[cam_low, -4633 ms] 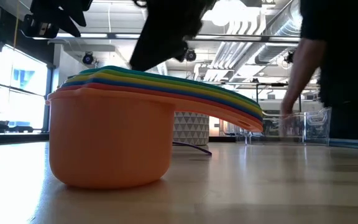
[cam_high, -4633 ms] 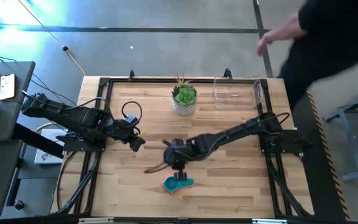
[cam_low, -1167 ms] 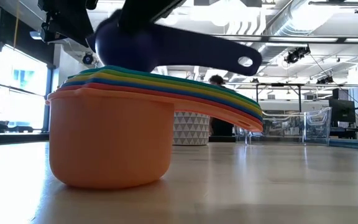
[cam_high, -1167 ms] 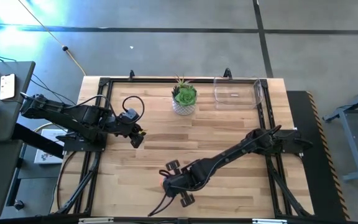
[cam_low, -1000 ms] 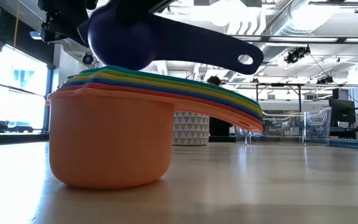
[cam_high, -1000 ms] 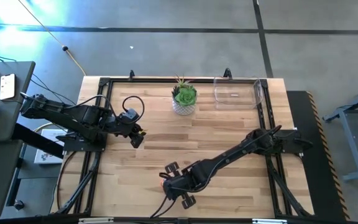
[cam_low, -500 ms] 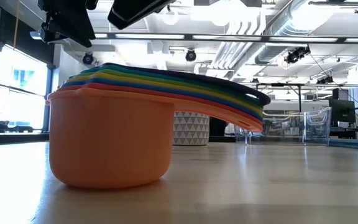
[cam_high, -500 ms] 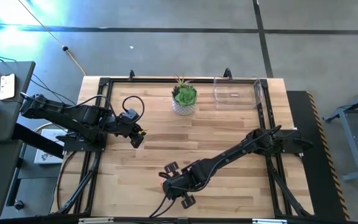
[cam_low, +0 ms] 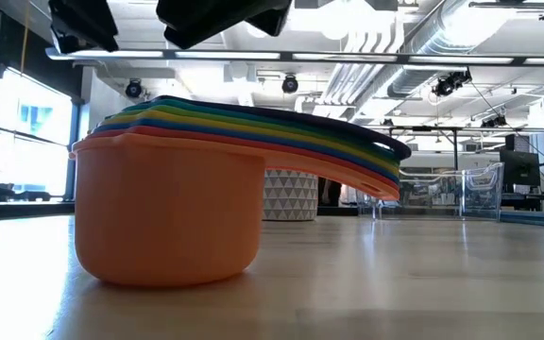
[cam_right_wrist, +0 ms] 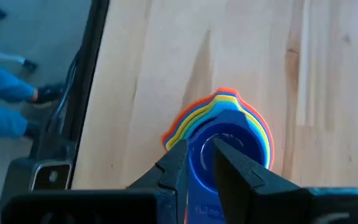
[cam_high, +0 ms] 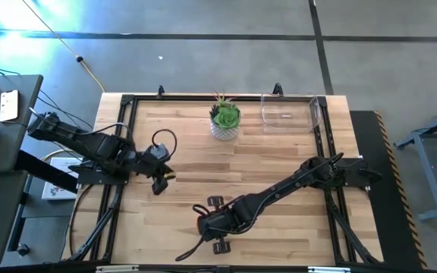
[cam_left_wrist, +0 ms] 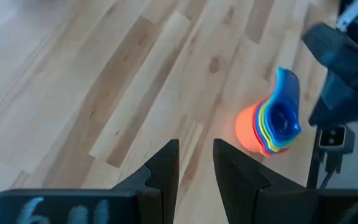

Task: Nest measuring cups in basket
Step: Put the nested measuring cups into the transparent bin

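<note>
Right gripper [cam_right_wrist: 199,163] is hovering directly over the stack of measuring cups [cam_low: 206,189], its fingers [cam_right_wrist: 174,163] parted only a little and pinching nothing, with the blue cup [cam_right_wrist: 225,146] showing through the narrow gap. You are looking at all the cups nested together, orange one outermost, handles fanned to one side, sitting on the table [cam_high: 279,159] near its front edge. The basket [cam_high: 290,110] is waiting well apart from the stack, at the far edge of the table just beside the plant pot [cam_high: 224,121]. Left gripper [cam_left_wrist: 196,163] is moving and turning off to the stack's left, fingers slightly apart and holding nothing. You are dealing with light, stiff, smooth plastic, so the stack will probably slide or shed inner cups if tipped. I would judge the layered handles [cam_low: 348,161] the best place to pinch, squeezing them together so the whole stack lifts as one; keep it level on the way to the basket.
</note>
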{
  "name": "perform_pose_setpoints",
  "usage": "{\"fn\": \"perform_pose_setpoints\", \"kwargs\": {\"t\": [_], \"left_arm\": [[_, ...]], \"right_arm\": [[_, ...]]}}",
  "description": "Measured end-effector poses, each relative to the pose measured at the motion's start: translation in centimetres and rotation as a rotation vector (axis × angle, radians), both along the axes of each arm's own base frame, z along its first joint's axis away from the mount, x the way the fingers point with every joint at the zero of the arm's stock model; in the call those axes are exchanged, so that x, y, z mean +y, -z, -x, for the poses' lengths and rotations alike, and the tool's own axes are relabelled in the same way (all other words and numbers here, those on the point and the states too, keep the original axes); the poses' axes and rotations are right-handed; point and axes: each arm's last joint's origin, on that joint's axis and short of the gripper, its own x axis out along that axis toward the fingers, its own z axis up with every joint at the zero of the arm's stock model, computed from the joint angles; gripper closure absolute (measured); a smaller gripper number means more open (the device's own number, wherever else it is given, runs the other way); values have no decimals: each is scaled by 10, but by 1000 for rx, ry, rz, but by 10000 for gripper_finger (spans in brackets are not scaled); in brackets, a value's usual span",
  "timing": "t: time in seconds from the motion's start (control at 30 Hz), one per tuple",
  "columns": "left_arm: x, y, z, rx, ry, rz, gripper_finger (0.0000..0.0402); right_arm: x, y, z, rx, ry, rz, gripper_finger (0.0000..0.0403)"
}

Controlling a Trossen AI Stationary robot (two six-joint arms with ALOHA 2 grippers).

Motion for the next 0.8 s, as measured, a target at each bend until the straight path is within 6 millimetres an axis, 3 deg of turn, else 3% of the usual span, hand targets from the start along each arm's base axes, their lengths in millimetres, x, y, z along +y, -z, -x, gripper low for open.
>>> {"fn": "perform_pose_setpoints", "kwargs": {"t": [0.2, 0.43, 0.8], "left_arm": [[-22, 7, 3, -93, 90, -40, 312], [-39, 27, 9, -284, 227, 44, 312], [-22, 61, 43, -572, 305, 75, 312]], "right_arm": [[9, 0, 5, -6, 117, -21, 339], [18, -1, 9, -6, 191, -63, 339], [21, -4, 5, -41, 254, -136, 339]]}}
